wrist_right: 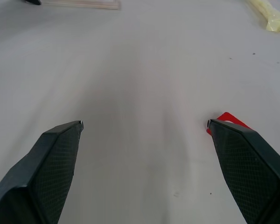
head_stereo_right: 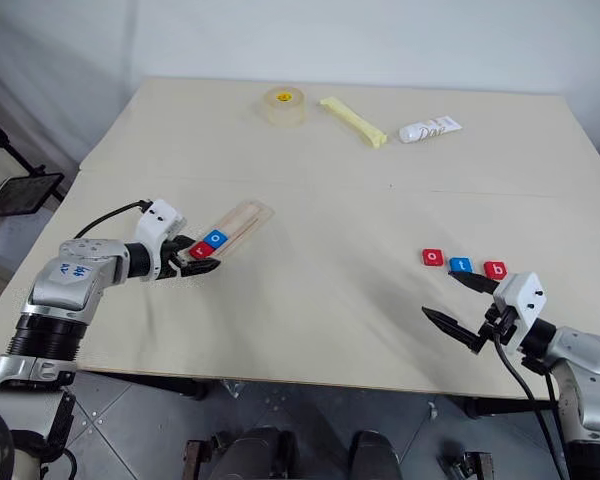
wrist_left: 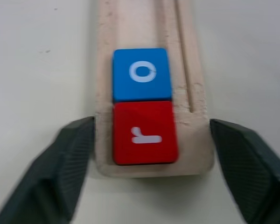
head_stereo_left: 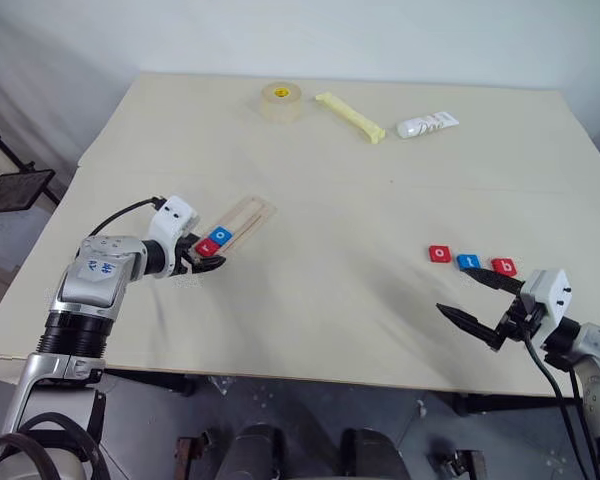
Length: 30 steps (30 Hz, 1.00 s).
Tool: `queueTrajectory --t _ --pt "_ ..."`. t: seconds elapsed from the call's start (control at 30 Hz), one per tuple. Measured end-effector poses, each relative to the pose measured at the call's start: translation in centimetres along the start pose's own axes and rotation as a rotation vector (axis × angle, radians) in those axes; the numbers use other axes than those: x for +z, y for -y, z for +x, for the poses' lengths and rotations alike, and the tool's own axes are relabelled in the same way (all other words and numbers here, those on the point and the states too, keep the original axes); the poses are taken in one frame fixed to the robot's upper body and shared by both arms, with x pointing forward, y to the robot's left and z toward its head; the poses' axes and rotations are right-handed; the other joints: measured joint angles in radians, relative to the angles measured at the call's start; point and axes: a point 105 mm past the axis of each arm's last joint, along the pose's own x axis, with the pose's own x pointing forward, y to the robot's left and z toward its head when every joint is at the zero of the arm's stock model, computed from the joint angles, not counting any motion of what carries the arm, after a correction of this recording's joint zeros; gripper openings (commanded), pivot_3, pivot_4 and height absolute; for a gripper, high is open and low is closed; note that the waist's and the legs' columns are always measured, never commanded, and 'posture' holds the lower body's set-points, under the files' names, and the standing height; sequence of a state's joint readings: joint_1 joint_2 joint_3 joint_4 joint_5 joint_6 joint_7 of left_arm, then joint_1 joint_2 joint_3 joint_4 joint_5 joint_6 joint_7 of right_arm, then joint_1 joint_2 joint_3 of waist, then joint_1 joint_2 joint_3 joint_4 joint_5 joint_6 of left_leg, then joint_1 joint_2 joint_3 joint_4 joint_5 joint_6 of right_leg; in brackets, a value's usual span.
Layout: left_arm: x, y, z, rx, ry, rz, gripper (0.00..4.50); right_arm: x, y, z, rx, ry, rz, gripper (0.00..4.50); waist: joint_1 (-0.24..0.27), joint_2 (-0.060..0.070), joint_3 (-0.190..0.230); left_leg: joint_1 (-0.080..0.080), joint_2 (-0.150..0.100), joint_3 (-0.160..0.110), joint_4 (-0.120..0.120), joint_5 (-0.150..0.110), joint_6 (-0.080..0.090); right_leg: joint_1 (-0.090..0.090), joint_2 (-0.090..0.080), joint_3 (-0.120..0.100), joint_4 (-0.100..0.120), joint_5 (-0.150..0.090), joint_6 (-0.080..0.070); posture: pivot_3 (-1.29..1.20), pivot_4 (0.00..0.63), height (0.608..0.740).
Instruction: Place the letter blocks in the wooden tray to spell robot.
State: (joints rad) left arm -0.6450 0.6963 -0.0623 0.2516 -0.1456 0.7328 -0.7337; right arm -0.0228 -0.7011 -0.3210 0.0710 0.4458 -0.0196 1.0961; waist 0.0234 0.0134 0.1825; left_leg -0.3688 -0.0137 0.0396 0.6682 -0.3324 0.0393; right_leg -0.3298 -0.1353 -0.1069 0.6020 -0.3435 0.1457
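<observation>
Table: pale wooden table (head_stereo_left: pixel 330 300) against a grey wall, its near edge just below both grippers; a wide bare stretch lies between the two sets of fingers.
Left gripper: left gripper (wrist_left: pixel 147 140) has its fingers spread, one on each side of the near end of the wooden tray (wrist_left: pixel 107 28), gripping nothing.
Tray: it runs away from the left fingers at a slant; the red block (wrist_left: pixel 144 133), reading "r", sits at the end between the fingertips, and the blue block (wrist_left: pixel 141 74), reading "o", touches it on the far side. The recess beyond is bare.
Right gripper: right gripper (head_stereo_left: pixel 476 300) has its fingers wide apart and empty, close to the table's near edge.
Loose blocks: a row just beyond the right fingers, close together, red "o" (head_stereo_left: pixel 439 254), blue "t" (head_stereo_left: pixel 469 262), red "b" (head_stereo_left: pixel 503 267).
Far edge: tape roll (head_stereo_left: pixel 280 101), yellow stick (head_stereo_left: pixel 350 117) and white tube (head_stereo_left: pixel 427 125), its writing too small to read.
</observation>
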Motion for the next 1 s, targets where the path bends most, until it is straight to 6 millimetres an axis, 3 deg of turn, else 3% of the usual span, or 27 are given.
queueTrajectory --t 0.4,0.47,0.57,0.7,1.0 --pt "0.8 1.4 0.4 -0.078 0.035 0.138 3.40 0.0 0.2 0.0 -0.007 -0.010 0.000 4.50 0.003 0.000 0.000 -0.001 -0.001 -0.001 0.000 0.000 0.000 0.000 -0.001 0.000 0.000 0.000 0.000 0.00 0.150 0.740" --pt "1.4 2.9 0.9 -0.133 0.033 0.183 3.40 -0.1 0.2 0.0 -0.012 -0.012 0.000 4.50 0.005 0.000 0.000 -0.002 -0.001 -0.002 0.000 0.000 0.000 0.000 -0.001 -0.001 0.000 0.000 0.000 0.00 0.150 0.740" --pt "3.4 6.8 2.0 -0.258 0.066 0.275 3.40 -0.1 0.3 0.0 -0.022 -0.017 -0.005 4.50 0.006 -0.002 0.001 -0.004 -0.001 -0.003 0.002 0.000 0.000 0.000 -0.001 -0.001 0.000 0.000 0.000 0.00 0.150 0.740" --pt "6.1 9.9 2.6 -0.344 0.114 0.381 3.40 -0.4 0.2 -0.2 -0.035 -0.029 0.000 4.50 0.003 -0.003 0.002 -0.004 -0.001 -0.002 0.001 0.000 0.000 -0.001 0.000 -0.001 0.000 0.000 0.000 0.00 0.150 0.740" --pt "6.1 16.2 4.8 -0.532 0.080 0.505 3.40 -1.0 -0.6 -1.3 -0.052 -0.049 0.009 4.50 0.004 -0.004 0.002 -0.004 -0.001 -0.001 0.001 0.000 0.001 -0.001 0.000 0.000 -0.001 0.000 0.000 0.00 0.150 0.740"
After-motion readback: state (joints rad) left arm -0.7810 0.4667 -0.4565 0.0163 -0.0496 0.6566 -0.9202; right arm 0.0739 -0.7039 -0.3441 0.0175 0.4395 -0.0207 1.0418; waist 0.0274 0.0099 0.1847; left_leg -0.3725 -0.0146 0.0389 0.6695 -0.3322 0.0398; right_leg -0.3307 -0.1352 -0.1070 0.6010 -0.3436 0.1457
